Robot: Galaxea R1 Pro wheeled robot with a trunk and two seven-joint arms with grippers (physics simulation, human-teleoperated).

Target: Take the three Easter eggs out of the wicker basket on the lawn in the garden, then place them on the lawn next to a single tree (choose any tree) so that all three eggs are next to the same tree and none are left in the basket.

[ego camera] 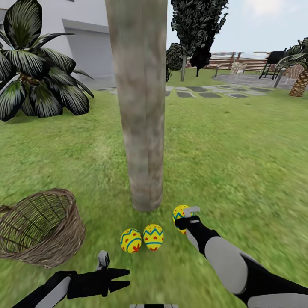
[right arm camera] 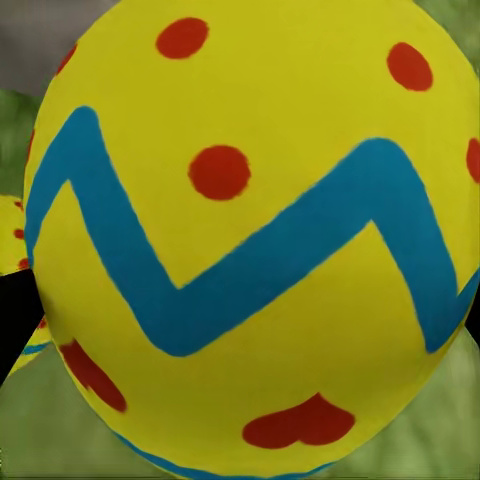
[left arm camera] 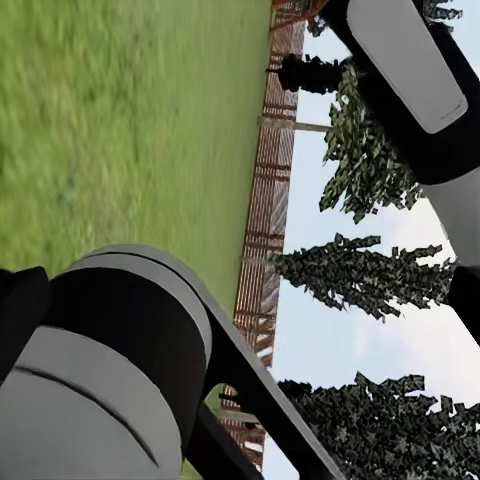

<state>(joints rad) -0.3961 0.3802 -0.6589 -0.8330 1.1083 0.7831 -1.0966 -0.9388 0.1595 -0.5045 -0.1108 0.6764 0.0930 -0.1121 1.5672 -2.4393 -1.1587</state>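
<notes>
Two eggs (ego camera: 142, 239) lie by the tree (ego camera: 141, 107); basket (ego camera: 40, 229) upright.

Head camera looks down past the tree (ego camera: 139, 102); right wrist camera presses close on an egg (right arm camera: 250, 240).

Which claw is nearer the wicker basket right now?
Left. The left claw hangs just beside the basket, past its near edge. The right claw is across the tree trunk's base, at the third egg.
</notes>
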